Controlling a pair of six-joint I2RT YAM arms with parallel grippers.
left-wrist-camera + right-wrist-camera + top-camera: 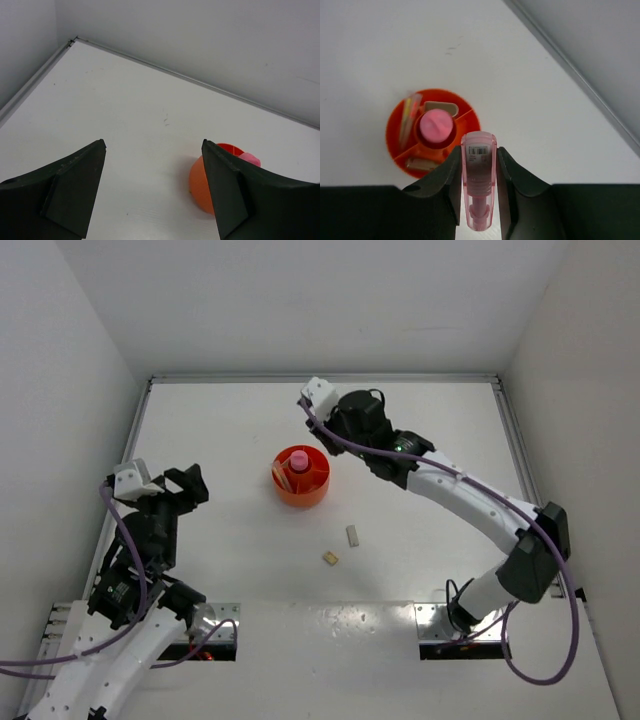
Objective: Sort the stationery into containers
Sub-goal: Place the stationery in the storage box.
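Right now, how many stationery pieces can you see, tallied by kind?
Pink capsule: 1
Sticks: 4, three in the orange tub, plus the pink stick in the right gripper
Beige blocks: 4
Total: 9

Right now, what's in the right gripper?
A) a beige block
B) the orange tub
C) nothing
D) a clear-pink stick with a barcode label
D: the right wrist view shows the right gripper shut on a clear-pink stick, barcoded; the orange tub sits apart from it.
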